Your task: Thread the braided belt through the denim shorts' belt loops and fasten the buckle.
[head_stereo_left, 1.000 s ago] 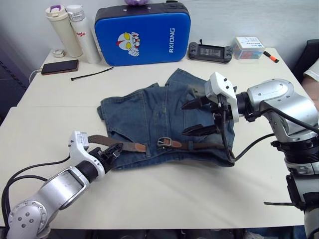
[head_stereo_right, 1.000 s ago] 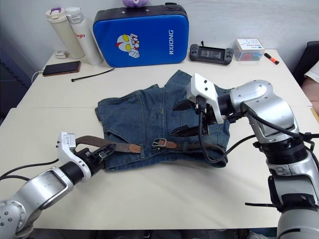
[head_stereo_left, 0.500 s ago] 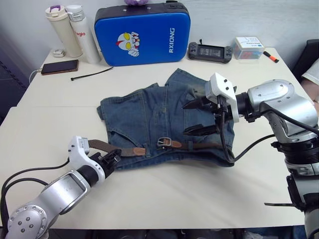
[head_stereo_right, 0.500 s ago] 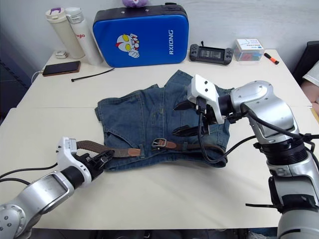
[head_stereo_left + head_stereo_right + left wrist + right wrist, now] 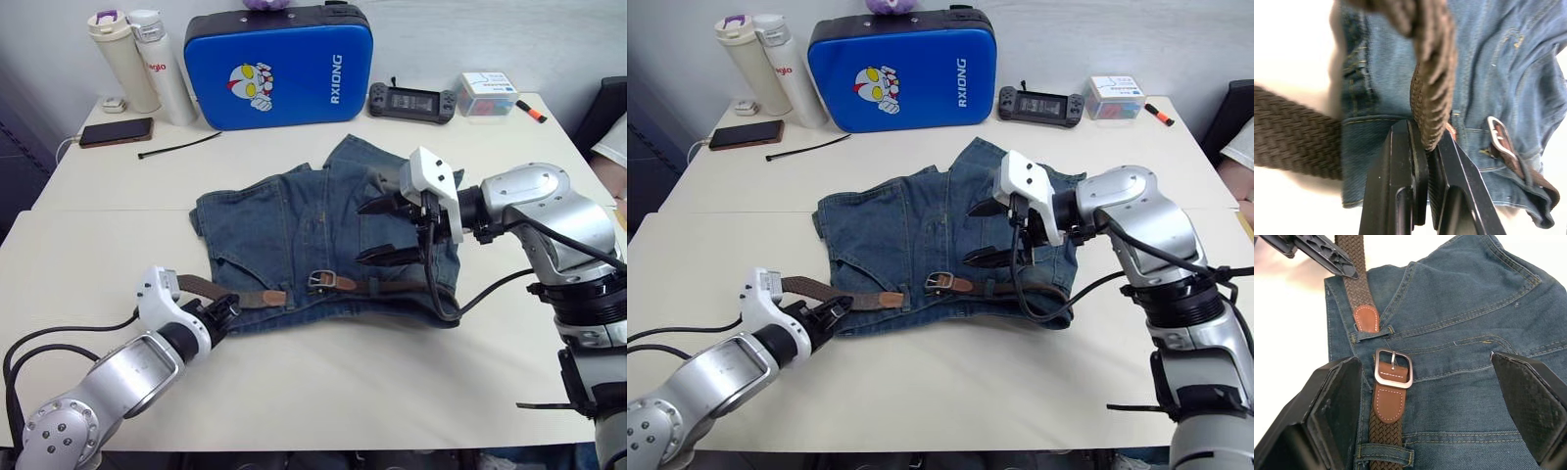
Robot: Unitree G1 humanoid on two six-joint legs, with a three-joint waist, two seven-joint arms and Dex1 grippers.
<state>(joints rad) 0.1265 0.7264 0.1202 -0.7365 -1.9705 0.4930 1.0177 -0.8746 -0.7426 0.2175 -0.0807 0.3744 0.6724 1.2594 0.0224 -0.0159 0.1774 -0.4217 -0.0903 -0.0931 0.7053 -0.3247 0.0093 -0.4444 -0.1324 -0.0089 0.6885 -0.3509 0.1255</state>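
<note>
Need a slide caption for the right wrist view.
Open right gripper hovers over denim shorts, silver buckle unfastened.

Cloth, leather and metal on a matt desk

The braided belt (image 5: 1357,265) is rough woven brown cloth with smooth tan leather tips; the buckle (image 5: 1394,368) is shiny silver metal; the denim shorts (image 5: 294,230) are faded, stitched cotton; desk (image 5: 323,392) smooth, pale.

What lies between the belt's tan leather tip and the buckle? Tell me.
In the right wrist view, bare denim of the denim shorts separates the leather tip from the buckle; one belt loop crosses just below the tip.
</note>
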